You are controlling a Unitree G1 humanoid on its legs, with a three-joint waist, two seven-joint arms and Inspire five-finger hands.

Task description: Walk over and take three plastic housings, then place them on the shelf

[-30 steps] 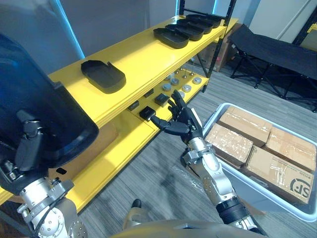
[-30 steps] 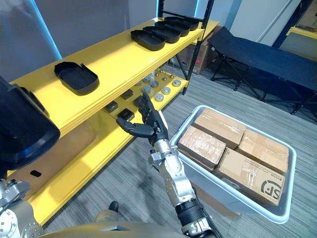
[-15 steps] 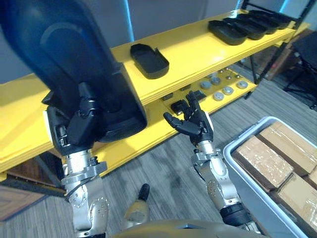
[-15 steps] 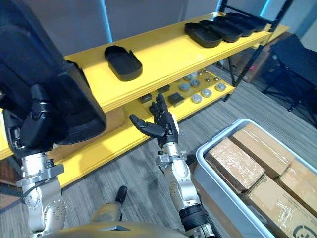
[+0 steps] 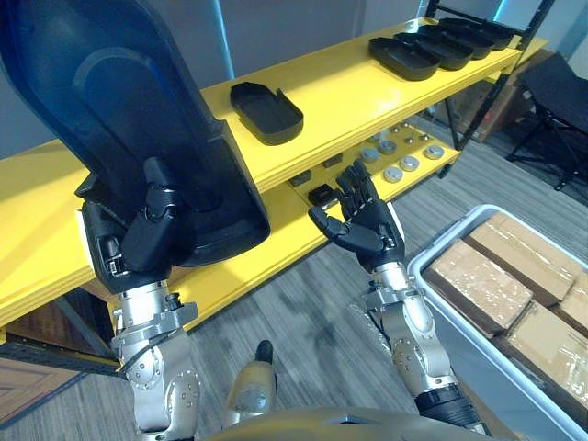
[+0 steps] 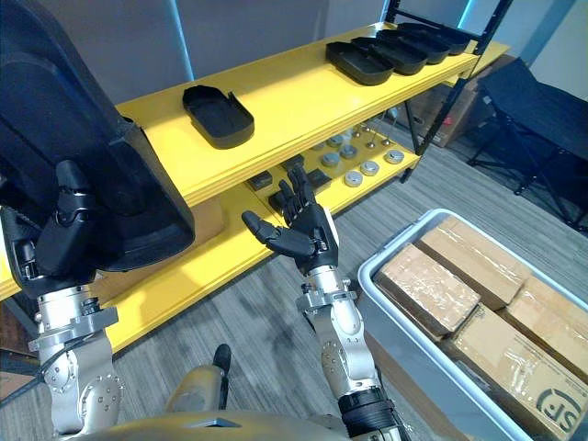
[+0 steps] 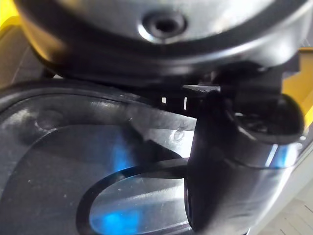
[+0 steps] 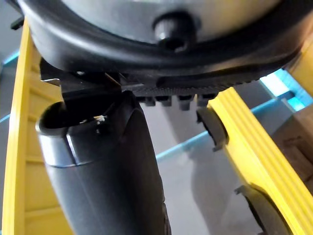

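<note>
Presently the robot's left hand (image 5: pixel 138 241) is raised close in front of the head camera. Its fingers are curled over the lower rim of a large black plastic housing (image 5: pixel 119 101), a shallow moulded shell with a rounded top. The housing is held upright, hollow side toward the camera, in front of the near end of the yellow metal shelf (image 5: pixel 340 92). In the left wrist view the thumb (image 7: pixel 225 166) presses flat against the housing's inner face.

The right hand (image 5: pixel 367 225) is held out over the grey floor, near the front edge of the lower yellow shelf board (image 5: pixel 276 243). Its palm is turned inward, its fingers are straight and spread apart, and it holds nothing. In the right wrist view its thumb (image 8: pixel 107 171) stands free of any object.

On the top board a single smaller black housing (image 5: pixel 266 112) lies flat, hollow side up. Well apart from it, a row of similar black housings (image 5: pixel 432 50) lies side by side at the far end.

On the lower board are several round silver discs (image 5: pixel 404 163) and a few small black blocks (image 5: pixel 322 195).

To the robot's right stands a grey plastic bin (image 6: pixel 404 241) packed with taped cardboard boxes (image 5: pixel 482 285). A dark folding cot (image 6: pixel 533 101) stands beyond it.
</note>
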